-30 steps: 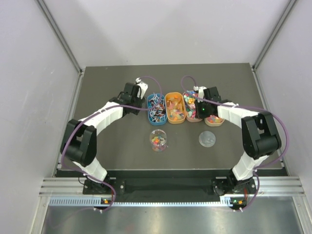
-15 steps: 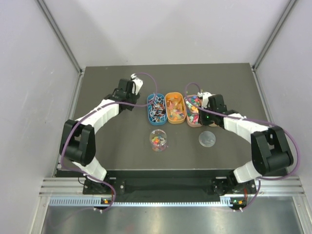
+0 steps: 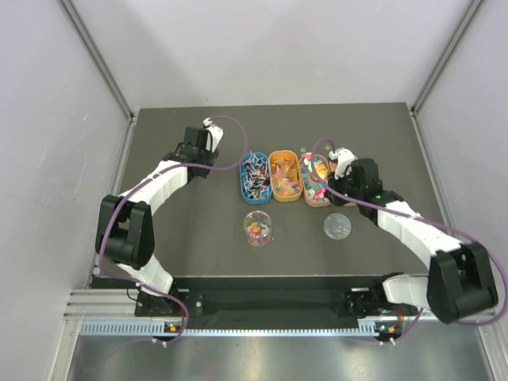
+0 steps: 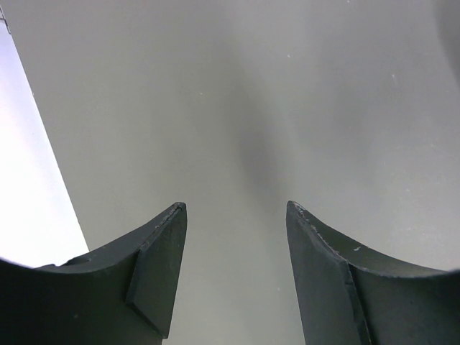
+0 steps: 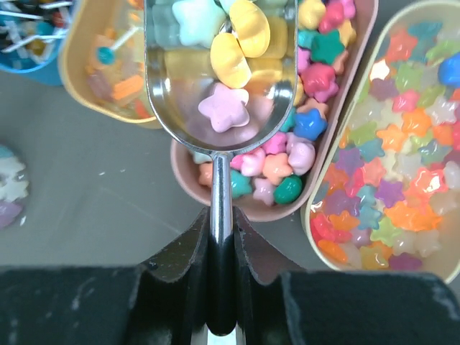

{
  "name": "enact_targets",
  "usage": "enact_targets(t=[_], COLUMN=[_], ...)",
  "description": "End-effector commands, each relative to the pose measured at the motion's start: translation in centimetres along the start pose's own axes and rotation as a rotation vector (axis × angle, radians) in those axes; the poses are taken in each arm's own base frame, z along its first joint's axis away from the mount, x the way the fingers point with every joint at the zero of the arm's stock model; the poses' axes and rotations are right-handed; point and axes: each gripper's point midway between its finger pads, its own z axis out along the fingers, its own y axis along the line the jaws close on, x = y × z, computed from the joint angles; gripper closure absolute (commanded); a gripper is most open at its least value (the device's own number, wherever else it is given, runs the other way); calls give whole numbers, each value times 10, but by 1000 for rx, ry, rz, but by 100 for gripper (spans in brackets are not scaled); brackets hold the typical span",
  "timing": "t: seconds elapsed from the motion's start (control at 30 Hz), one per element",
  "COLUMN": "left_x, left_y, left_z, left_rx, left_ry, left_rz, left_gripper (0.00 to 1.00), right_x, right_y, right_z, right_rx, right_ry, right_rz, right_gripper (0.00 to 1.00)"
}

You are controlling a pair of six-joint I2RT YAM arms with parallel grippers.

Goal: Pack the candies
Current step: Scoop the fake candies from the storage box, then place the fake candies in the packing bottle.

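Right hand clamped on scoop, wrist view shows candies inside

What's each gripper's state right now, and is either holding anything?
Left gripper: open, holding nothing.
Right gripper: shut on the metal scoop, which carries a few candies.

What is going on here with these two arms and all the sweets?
The right arm's jaws are clamped on the handle of a shiny metal scoop, which holds a few star-shaped pastel candies above the pink oval plastic tray. The left arm's jaws stand open and empty over the grey table, off to the far left. A clear round jar nearer the arms' bases has some candies in it; a clear round lid lies beside it.
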Motion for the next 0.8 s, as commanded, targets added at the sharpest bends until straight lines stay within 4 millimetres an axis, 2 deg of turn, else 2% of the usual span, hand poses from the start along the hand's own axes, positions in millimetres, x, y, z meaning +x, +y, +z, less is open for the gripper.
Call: enact_targets(t=[0.0,0.07,0.1,0.17,0.2,0.23,0.37,0.4,0.43,0.53,0.6,0.63,0.7,0.77], left_x=[-28,-29,-30,-28,-30,-29,-26,-29,-27,-26,-20,-15,-12,-4], left_y=[19,19,20,18,20,19,21,22,21,20,19,17,19,20], left_z=[-14,-15,-19,-20,-25,-27,-40,-47,-50,-63,-70,-70,-74,-74], left_rx=[-51,-49,-49,-41,-44,-39,-40,-37,-30,-14,-8,-6,-20,-26], left_ry=[-94,-99,-105,-105,-118,-120,-137,-153,-152,-174,-177,-171,-181,-175], left_rz=[-33,-45,-51,-67,-74,-78,-102,-111,-123,-162,-168,-167,-168,-167], left_gripper=[37,37,37,37,37,37,37,37,37,37,37,37,37,37], right_x=[-41,-35,-26,-21,2,-1,15,6,22,9,-6,-5,-17,-17], right_y=[29,35,36,49,54,67,65,66,59,51,51,52,58,70], right_z=[-33,-43,-46,-56,-61,-72,-92,-99,-102,-111,-115,-115,-117,-117], right_rx=[-112,-141,-153,-231,-294,-370,-432,-434,-443,-420,-397,-402,-393,-420], right_ry=[-204,-203,-173,-183,-111,-125,30,43,146,173,161,186,183,198], right_rz=[-180,-224,-279,-356,-460,-534,-746,-779,-775,-855,-911,-927,-983,-1033], right_gripper=[100,100,100,100,100,100,100,100,100,100,100,100,100,100])
